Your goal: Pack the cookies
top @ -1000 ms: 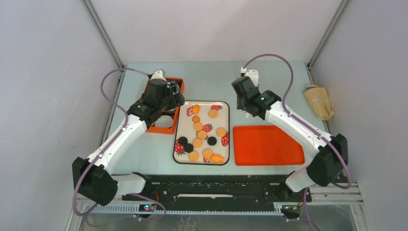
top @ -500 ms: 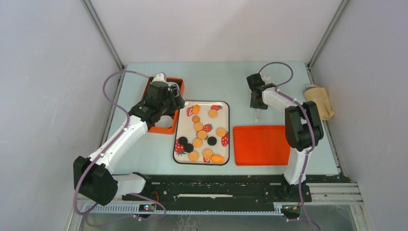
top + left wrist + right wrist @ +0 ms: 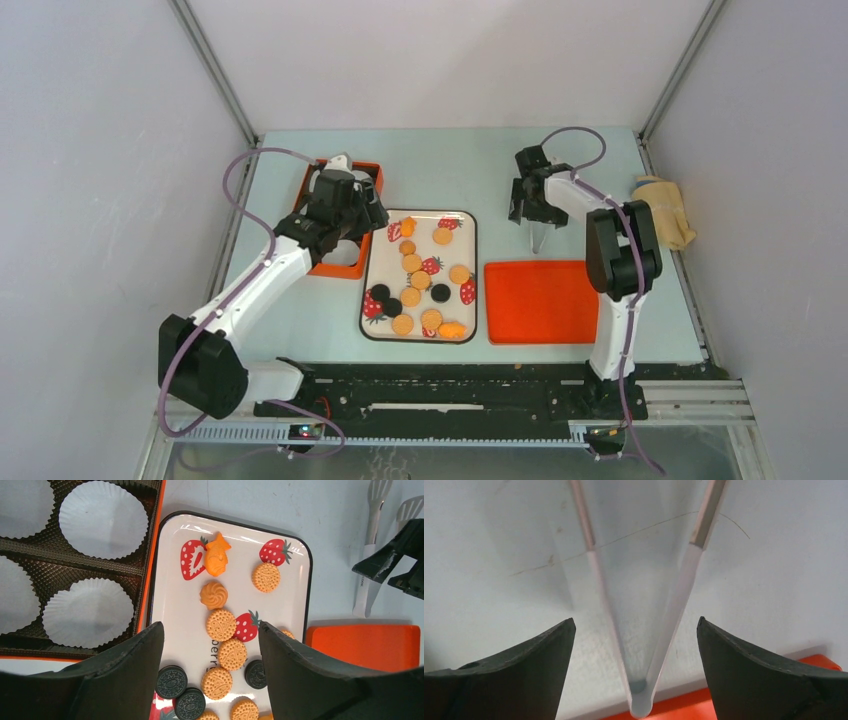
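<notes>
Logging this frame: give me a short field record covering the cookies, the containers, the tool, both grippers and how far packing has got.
cookies: golden and black, all on the tray
box: beside the tray; visible paper cups empty
tongs: lying on the table, beyond the orange lid
left gripper: open, empty, near where box meets tray
right gripper: open, fingers either side of the tongs, not closed on them
packing: not started

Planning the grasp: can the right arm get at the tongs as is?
Likely yes. The right gripper hangs open directly over the tongs, both tong arms between its fingers, nothing on top of them.
</notes>
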Robot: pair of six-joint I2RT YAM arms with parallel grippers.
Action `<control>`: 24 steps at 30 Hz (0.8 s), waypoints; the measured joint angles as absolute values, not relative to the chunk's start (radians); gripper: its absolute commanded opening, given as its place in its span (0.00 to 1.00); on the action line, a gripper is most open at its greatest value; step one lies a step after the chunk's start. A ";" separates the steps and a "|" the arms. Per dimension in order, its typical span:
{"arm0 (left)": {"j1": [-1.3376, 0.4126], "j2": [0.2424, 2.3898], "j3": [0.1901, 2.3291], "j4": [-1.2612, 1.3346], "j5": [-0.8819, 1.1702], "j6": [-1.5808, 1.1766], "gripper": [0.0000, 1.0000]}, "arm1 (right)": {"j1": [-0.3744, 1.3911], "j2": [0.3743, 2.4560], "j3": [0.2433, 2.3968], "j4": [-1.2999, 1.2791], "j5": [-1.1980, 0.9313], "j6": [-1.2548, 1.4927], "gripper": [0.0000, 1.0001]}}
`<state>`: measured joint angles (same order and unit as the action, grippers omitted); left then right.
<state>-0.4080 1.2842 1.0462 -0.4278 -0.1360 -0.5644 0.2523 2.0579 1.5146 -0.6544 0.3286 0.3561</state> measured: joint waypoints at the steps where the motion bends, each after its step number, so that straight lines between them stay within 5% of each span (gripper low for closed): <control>1: -0.408 1.283 1.046 -0.427 -0.136 -0.564 0.75 | 0.260 2.044 1.512 -0.656 0.328 0.349 1.00; 3: -0.409 1.283 1.046 -0.427 -0.136 -0.564 0.76 | 0.287 1.996 1.511 -0.658 0.330 0.339 0.98; 5: -0.409 1.282 1.046 -0.427 -0.136 -0.564 0.76 | 0.327 1.929 1.511 -0.654 0.332 0.327 0.85; 8: -0.409 1.281 1.046 -0.427 -0.136 -0.564 0.75 | 0.414 1.831 1.518 -0.646 0.337 0.300 0.28; 10: -0.409 1.281 1.046 -0.427 -0.136 -0.565 0.75 | 0.467 1.802 1.539 -0.642 0.327 0.279 0.00; 24: -0.410 1.280 1.046 -0.428 -0.138 -0.565 0.74 | 0.627 2.175 1.736 -0.714 0.234 0.287 0.00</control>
<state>-0.4095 1.2804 1.0462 -0.4278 -0.1383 -0.5648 0.6266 2.1754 1.7359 -0.7143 0.2340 0.2867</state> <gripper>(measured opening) 0.739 0.006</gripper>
